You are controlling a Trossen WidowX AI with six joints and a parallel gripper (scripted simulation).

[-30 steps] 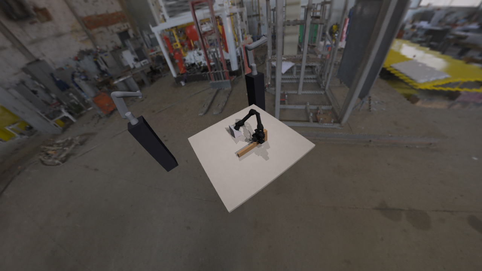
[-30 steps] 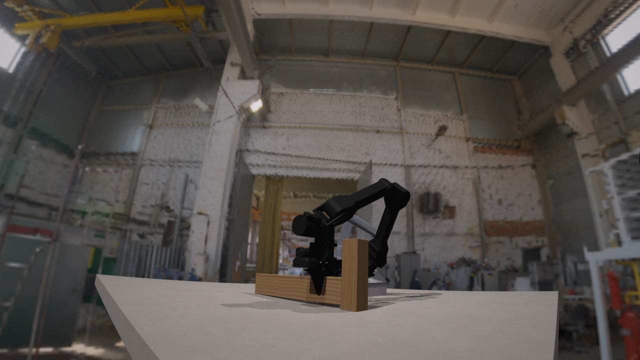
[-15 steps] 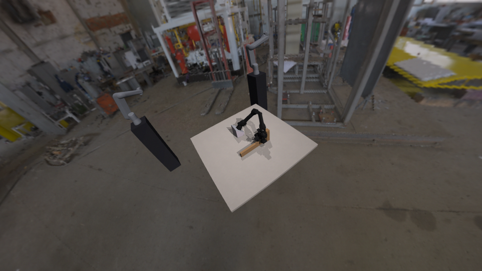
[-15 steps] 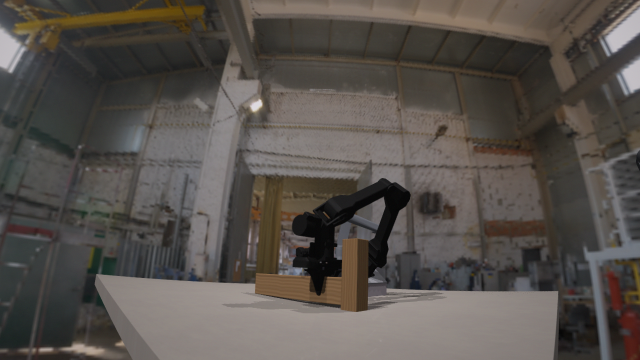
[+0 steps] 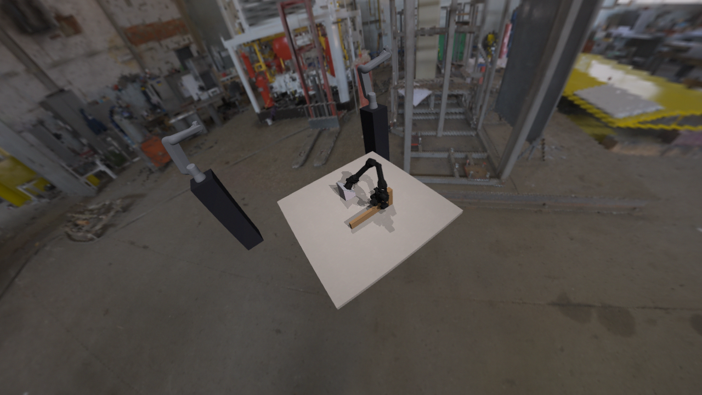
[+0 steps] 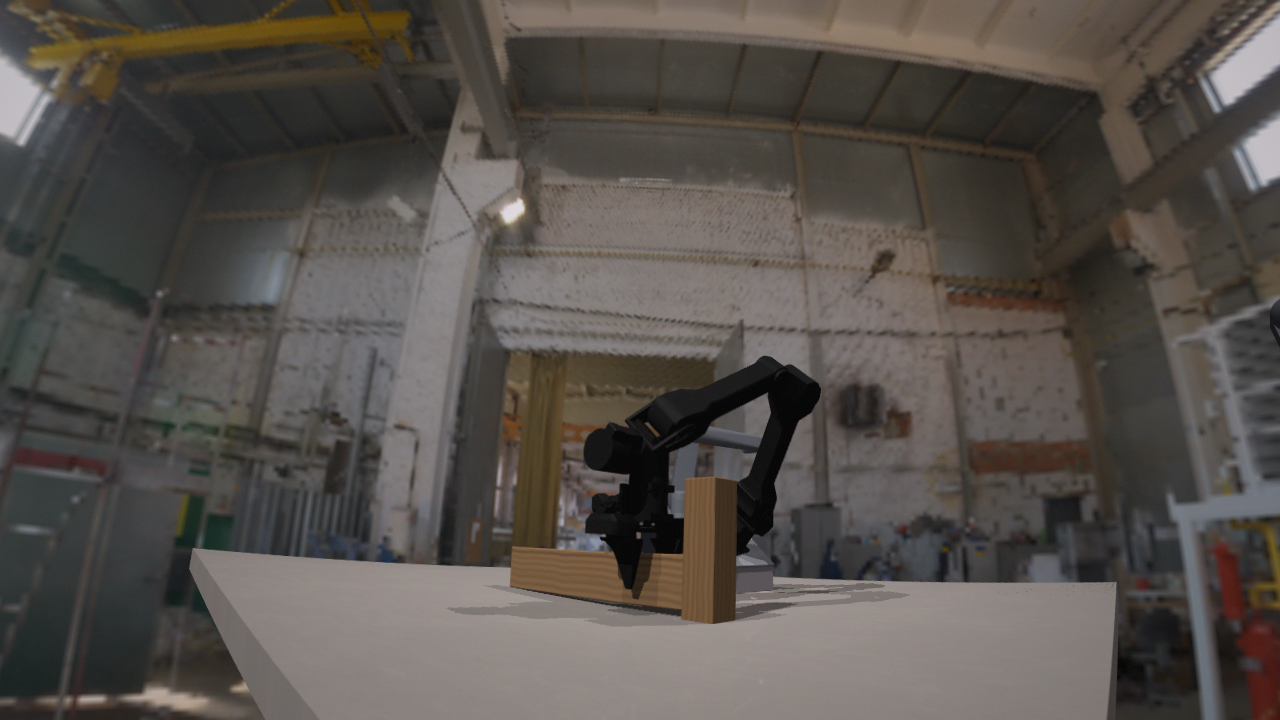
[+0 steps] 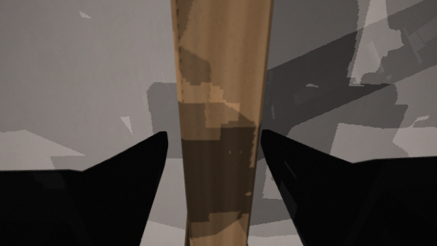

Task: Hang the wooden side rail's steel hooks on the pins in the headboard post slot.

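With its black fingers spread clear of the long wooden side rail [image 7: 220,102], the black parallel-jaw gripper [image 6: 633,573] grips nothing; rail meets the upright wooden headboard post [image 6: 708,546], far end on the pale table [image 6: 537,662]. Hooks unseen. Retreat remains!

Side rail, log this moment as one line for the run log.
gripper: open, astride side rail, not touching | rail end: against headboard post | hooks: hidden | retreat: pending
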